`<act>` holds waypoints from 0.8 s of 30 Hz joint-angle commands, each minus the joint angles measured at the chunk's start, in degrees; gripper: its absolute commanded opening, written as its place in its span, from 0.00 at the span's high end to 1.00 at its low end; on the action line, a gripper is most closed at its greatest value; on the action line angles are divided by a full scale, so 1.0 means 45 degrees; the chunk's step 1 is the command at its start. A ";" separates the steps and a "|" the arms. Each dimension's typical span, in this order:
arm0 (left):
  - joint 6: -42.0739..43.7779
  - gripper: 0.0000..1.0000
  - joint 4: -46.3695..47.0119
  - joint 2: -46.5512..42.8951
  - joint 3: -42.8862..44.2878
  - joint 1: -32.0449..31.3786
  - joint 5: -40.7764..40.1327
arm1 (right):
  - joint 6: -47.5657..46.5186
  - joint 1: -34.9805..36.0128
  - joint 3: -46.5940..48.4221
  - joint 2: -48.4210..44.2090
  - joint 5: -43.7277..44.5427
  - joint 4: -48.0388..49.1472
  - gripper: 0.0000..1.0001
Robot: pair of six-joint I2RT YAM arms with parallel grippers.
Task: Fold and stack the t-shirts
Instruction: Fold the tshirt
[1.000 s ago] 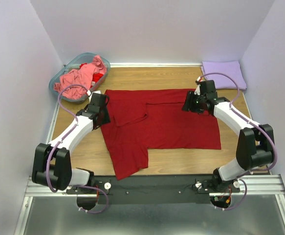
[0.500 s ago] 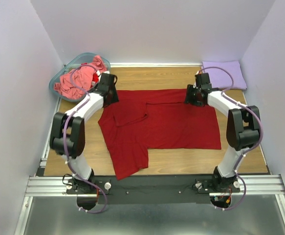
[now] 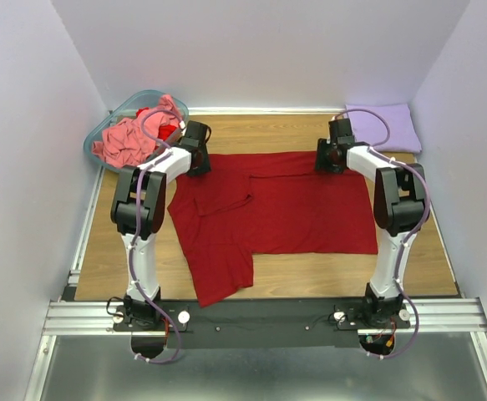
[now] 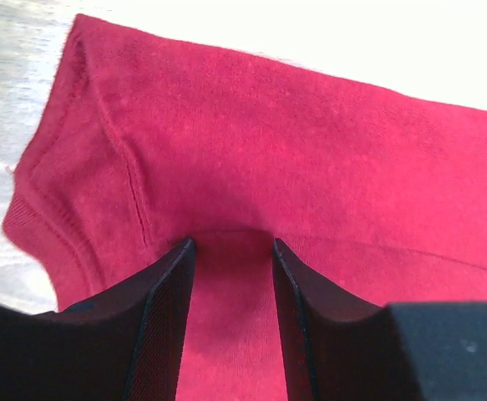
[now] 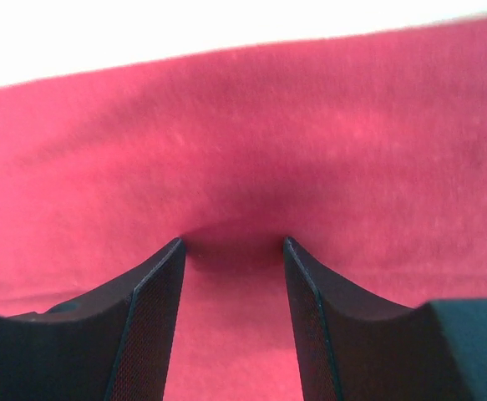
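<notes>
The dark red t-shirt (image 3: 285, 209) lies spread flat on the wooden table, its left part folded over and one part reaching toward the near edge. My left gripper (image 3: 197, 160) is at the shirt's far left corner. In the left wrist view (image 4: 230, 242) its jaws stand open, tips down on the red cloth (image 4: 251, 142) near a sleeve seam. My right gripper (image 3: 331, 157) is at the far right edge. In the right wrist view (image 5: 233, 241) its jaws are open, tips pressed on the red cloth (image 5: 251, 142). A lavender t-shirt (image 3: 383, 127) lies folded at the far right corner. A salmon-pink t-shirt (image 3: 134, 134) is crumpled in the basket.
The translucent teal plastic basket (image 3: 109, 117) stands at the far left corner, close behind my left gripper, with some red cloth in it too. White walls close in the table on three sides. Bare wood (image 3: 143, 251) shows left of the shirt.
Both arms have stretched away from me. The left gripper moved from the shirt's left side to its far left corner; the right gripper moved a little farther toward the far edge.
</notes>
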 commanded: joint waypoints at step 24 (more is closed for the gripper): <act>0.0587 0.36 -0.0325 0.0037 0.1367 0.1646 0.0810 | -0.0484 0.0023 0.2883 0.1443 -0.1083 0.0158 0.39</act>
